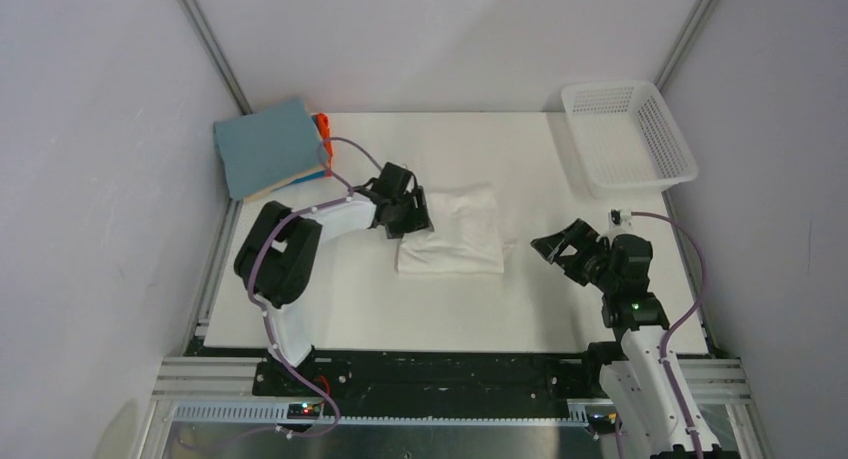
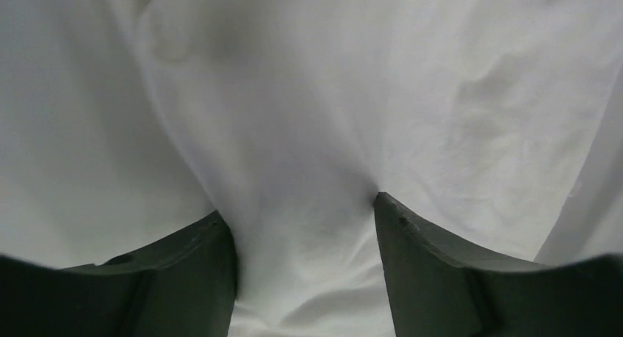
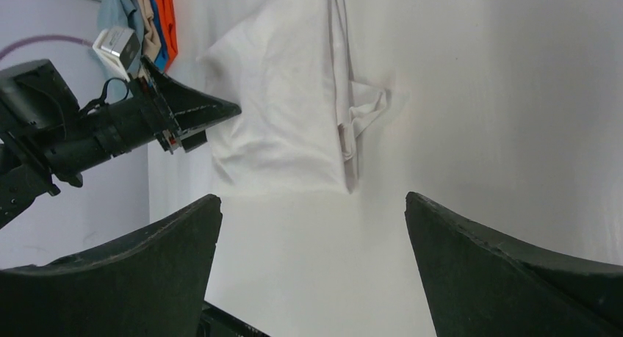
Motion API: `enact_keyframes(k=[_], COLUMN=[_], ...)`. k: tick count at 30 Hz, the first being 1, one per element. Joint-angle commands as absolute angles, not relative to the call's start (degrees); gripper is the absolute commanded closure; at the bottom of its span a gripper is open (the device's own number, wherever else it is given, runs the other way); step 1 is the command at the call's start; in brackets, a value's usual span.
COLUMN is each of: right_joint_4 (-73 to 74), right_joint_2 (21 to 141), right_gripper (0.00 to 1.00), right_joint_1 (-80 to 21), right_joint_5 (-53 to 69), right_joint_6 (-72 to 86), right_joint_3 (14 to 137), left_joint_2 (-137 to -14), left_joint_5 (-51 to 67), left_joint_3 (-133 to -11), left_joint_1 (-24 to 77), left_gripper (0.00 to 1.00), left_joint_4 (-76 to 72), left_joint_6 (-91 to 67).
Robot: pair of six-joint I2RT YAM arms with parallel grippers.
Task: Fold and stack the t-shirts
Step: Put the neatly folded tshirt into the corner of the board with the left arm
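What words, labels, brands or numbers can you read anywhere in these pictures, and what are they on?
None can be read. The white t-shirt, the stacked shirts and the mesh basket show no print; the small white part on the left wrist is too blurred to tell.

The white t-shirt lay folded into a rumpled, roughly square pad near the middle of the counter, with a small crumpled flap sticking out from one edge. The others sat folded in a stack at the far left corner. The dusty blue-grey t-shirt was on top, with the beige t-shirt, bright blue t-shirt and orange t-shirt showing only as edges beneath.
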State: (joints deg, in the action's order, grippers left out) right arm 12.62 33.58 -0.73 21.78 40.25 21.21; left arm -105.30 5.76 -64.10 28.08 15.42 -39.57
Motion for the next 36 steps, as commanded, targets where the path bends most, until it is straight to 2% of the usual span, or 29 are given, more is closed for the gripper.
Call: enact_keyframes(k=[1, 2, 3, 4, 6, 7, 8, 10, 17, 24, 27, 32, 36], right_joint_4=[12.5, 12.6, 12.6, 12.7, 12.8, 12.8, 12.8, 12.6, 11.2, 11.1, 11.4, 12.9, 12.9], right_joint_2=[35.2, 35.4, 35.7, 35.8, 36.1, 36.2, 36.2, 36.1, 38.3, 46.4, 46.5, 45.4, 45.4], right_gripper=[0.01, 0.01, 0.01, 0.01, 0.01, 0.01, 0.0, 0.01, 0.01, 0.01, 0.01, 0.01, 0.01], right_joint_1=[-0.5, 0.3, 0.7, 1.1, 1.3, 1.4, 1.4, 1.4, 0.5, -10.2, -10.8, -10.9, -10.9], right_joint_5=[24.5, 24.7, 24.6, 24.6, 24.5, 24.3, 24.2, 23.6, 21.2, 11.4, 10.3, 8.1, 7.9], right_joint_6=[38.8, 38.6, 38.5, 38.3, 37.8, 37.8, 37.5, 37.2, 34.6, 33.9, 34.3, 33.6, 33.4], right_joint_3=[21.4, 21.4, 21.4, 21.4, 21.4, 21.3, 21.3, 21.1, 21.0, 25.5, 25.7, 25.7, 25.7], left_joint_2=[-110.9, -111.5, -112.6, -113.9, -116.1, -116.8, -118.5, -120.4, -115.6, -110.8, -108.1, -105.5, -108.1], left_joint_5=[1.1, -0.7, -3.4, -6.0, -10.5, -11.9, -14.2, -15.4, -22.0, -21.3, -26.0, -36.9, -38.5], left_joint_3=[-67.8, -68.5, -70.1, -71.0, -74.0, -76.2, -77.3, -80.0, -83.0, -81.8, -80.7, -81.1, -86.0], left_joint_1=[32.9, 33.4, 34.5, 35.0, 36.6, 37.6, 38.1, 39.2, 39.7, 39.1, 38.6, 36.8, 33.5], left_gripper=[0.41, 0.45, 0.54, 0.58, 0.74, 0.77, 0.88, 0.98, 1.0, 1.0, 1.0, 1.0, 1.0], left_joint_4=[20.2, 21.0, 22.9, 23.9, 27.7, 30.2, 31.5, 33.6, 35.7, 35.7, 35.8, 35.5, 35.2], left_joint_6=[-41.8, -42.2, -42.6, -42.8, -43.4, -43.4, -43.2, -42.1, -37.6, -35.5, -33.6, -24.9, -14.7])
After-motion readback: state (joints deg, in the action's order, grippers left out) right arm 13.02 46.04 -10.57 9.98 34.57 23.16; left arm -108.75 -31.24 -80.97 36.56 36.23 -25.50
